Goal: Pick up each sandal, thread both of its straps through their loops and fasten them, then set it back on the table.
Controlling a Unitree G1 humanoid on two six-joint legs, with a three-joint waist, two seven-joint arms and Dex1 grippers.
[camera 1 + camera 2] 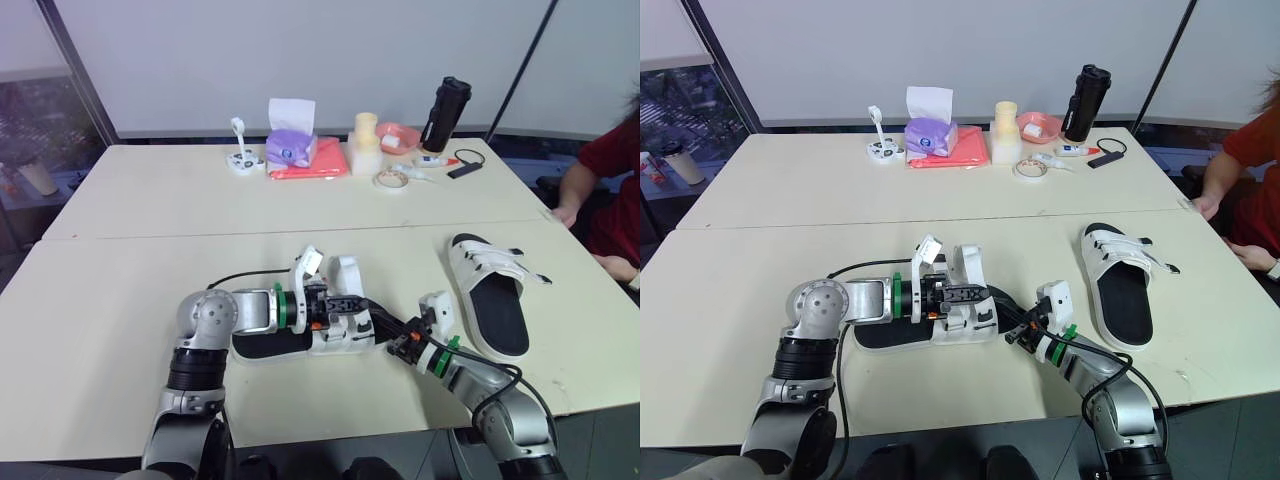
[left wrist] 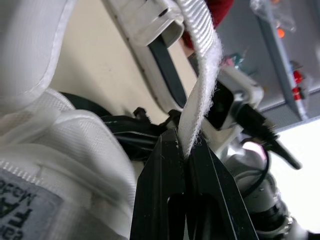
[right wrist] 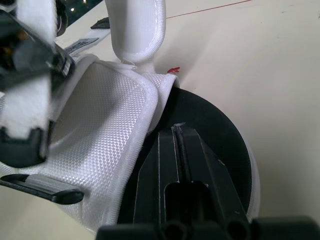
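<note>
One white sandal [image 1: 335,335] with a black footbed lies in the middle of the near table [image 1: 110,330]. My left gripper [image 1: 350,304] is over its upper, shut on a white strap [image 2: 201,85] that rises from between the fingers. My right gripper [image 1: 383,328] comes in from the right at the toe end. It is shut, lying over the black footbed [image 3: 220,135] with its tips beside the edge of the white upper [image 3: 107,135]. The second sandal [image 1: 488,288] lies flat to the right, apart from both grippers, with its straps across it.
On the far table stand a tissue box [image 1: 291,140], a pink cloth [image 1: 310,165], a black bottle [image 1: 445,113], a pink bowl [image 1: 398,136], a tape roll [image 1: 389,180] and small items. A person in a red sleeve [image 1: 612,160] sits at the right, one hand [image 1: 566,214] on the table edge.
</note>
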